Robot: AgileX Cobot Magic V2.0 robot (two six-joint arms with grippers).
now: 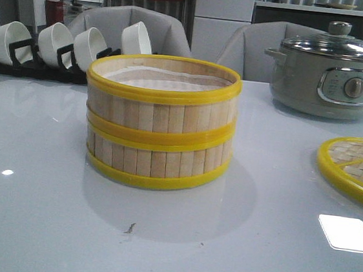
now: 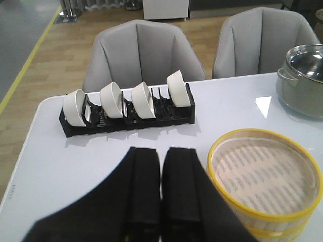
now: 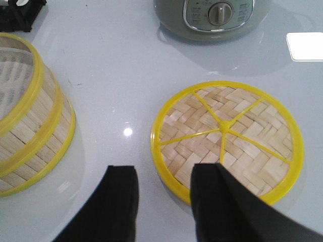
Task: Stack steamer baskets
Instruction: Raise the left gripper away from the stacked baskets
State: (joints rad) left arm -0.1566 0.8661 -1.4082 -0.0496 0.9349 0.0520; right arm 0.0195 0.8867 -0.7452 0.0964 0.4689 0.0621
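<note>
Far left, back of the surface (image 1: 29, 224): a black rack (image 1: 40, 62) holding four white bowls (image 1: 55, 41) tipped on edge in a row. Behind it, two grey chairs (image 1: 115, 22) pushed up to the far side.

Left tool (image 2: 160, 201): seen only from its wrist camera. Both black fingers (image 2: 144, 186) lie side by side with just a thin slit between them, so it is nearly closed and holds nothing. It hangs above the surface between the rack and the baskets, touching neither.

Centre: the two steamer baskets (image 1: 160, 124) stand stacked, one directly on the other, upright and lined up, yellow rims meeting at the middle seam. The lower one sits flat on the surface. A white liner (image 2: 262, 174) shows inside the upper basket. Nothing rests on top.

Right tool (image 3: 161, 194): fingers spread wide with bare surface showing between them, empty. One finger (image 3: 217, 201) overlaps the near edge of the lid in the wrist view; whether it touches cannot be told. The stack lies well off to the other side.

Right: the flat woven bamboo lid (image 3: 227, 138) with yellow rim, spokes and knob lies on the surface, apart from the baskets. Behind it, at the far right, a grey electric cooker (image 1: 331, 70) with a glass cover and a front dial.
</note>
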